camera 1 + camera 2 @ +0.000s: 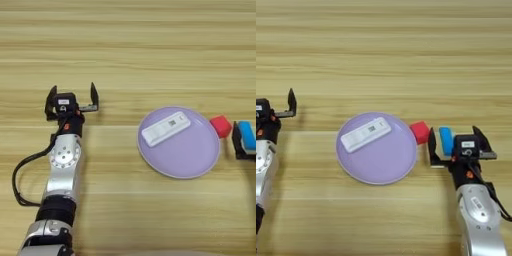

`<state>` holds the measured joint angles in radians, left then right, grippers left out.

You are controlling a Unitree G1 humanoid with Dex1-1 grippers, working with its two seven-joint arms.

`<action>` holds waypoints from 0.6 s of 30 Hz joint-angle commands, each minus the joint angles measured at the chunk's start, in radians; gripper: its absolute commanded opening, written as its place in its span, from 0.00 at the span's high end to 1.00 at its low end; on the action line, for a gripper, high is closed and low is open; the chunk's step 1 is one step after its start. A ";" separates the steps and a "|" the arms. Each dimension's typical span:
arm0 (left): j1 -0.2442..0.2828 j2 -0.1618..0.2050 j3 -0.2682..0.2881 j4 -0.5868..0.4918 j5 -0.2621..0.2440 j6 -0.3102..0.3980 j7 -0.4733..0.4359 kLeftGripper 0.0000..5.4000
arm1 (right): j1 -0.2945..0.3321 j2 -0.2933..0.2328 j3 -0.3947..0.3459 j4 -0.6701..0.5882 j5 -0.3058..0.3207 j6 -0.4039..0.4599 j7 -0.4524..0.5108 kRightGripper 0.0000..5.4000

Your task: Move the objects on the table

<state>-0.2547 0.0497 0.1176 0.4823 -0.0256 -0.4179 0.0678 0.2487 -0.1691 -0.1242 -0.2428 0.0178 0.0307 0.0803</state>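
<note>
Plate (376,159) already carries the white bar (365,134); red cube (419,132) waits beside it. Right tool (454,145) passes spread above the blue block (446,140); left tool (71,97) idles spread, far left.

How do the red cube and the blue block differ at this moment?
The red cube lies free on the table, against the plate's right rim; the blue block sits on the table below the fingers of the right claw, which are spread wide. The cube is squat and square, the block longer and narrower. Both are small and much smaller than the plate. The left claw stands open, far to the left.
</note>
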 commanded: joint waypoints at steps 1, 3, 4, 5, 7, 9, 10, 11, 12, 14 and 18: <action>-0.022 0.010 0.017 0.006 0.001 0.024 0.018 0.00 | 0.039 0.015 0.036 -0.036 -0.004 0.028 0.013 0.00; -0.029 0.019 0.025 0.025 0.005 0.042 0.027 0.00 | 0.050 0.021 0.050 -0.041 -0.008 0.036 0.014 0.00; -0.031 0.023 0.027 0.031 0.006 0.054 0.029 0.00 | 0.054 0.025 0.054 -0.040 -0.005 0.047 0.014 0.00; -0.031 0.024 0.028 0.034 0.006 0.060 0.028 0.00 | 0.056 0.025 0.055 -0.038 -0.006 0.050 0.013 0.00; -0.030 0.025 0.026 0.033 0.008 0.070 0.026 0.00 | 0.059 0.024 0.057 -0.034 -0.006 0.056 0.014 0.00; -0.026 0.025 0.025 0.031 0.011 0.078 0.027 0.00 | 0.063 0.023 0.062 -0.033 -0.007 0.060 0.017 0.00; -0.024 0.025 0.024 0.027 0.011 0.083 0.028 0.00 | 0.064 0.022 0.064 -0.030 -0.009 0.062 0.017 0.00; -0.022 0.024 0.024 0.023 0.011 0.086 0.029 0.00 | 0.065 0.022 0.064 -0.027 -0.009 0.065 0.017 0.00; -0.020 0.023 0.023 0.021 0.011 0.088 0.029 0.00 | 0.065 0.022 0.063 -0.025 -0.008 0.066 0.017 0.00; -0.016 0.021 0.021 0.012 0.012 0.090 0.030 0.00 | 0.067 0.021 0.058 -0.025 -0.005 0.066 0.016 0.00; -0.010 0.021 0.019 -0.001 0.012 0.095 0.029 0.00 | 0.068 0.025 0.047 -0.033 0.001 0.053 0.009 0.00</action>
<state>-0.2701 0.0674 0.1413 0.4978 -0.0231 -0.3380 0.0948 0.3108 -0.1468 -0.0702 -0.2715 0.0174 0.0786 0.0932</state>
